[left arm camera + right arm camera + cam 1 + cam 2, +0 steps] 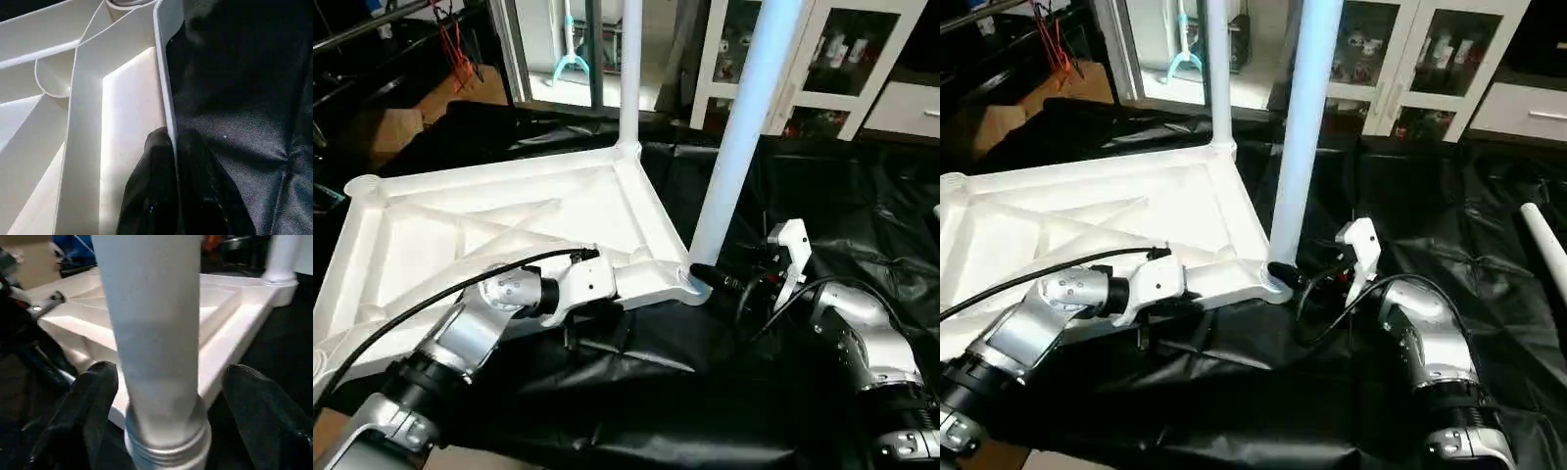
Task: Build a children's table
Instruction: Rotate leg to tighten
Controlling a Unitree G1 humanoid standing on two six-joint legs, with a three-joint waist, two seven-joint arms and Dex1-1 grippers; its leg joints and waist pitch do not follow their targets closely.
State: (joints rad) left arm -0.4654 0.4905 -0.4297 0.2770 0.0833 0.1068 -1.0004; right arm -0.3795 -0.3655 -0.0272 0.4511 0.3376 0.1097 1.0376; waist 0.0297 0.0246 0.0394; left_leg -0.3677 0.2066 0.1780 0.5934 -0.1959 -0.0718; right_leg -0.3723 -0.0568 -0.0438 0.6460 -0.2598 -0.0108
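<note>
While the tabletop (509,220) lies underside up on the black sheet (705,392), I have my left gripper (175,147) pinched on its near rim, 1 finger either side. 2 legs stand in its right sockets: the near leg (734,147) at the near right corner, the far leg (629,69) at the far right one. A 3rd leg (1549,250) lies loose at far right. My right gripper (161,396) straddles the near leg's base, fingers (93,401) apart and not touching, as far as I can tell. To seat this leg well, I'd judge I should keep the rim pinned, close squarely low on the leg, and hold it upright while pressing down.
</note>
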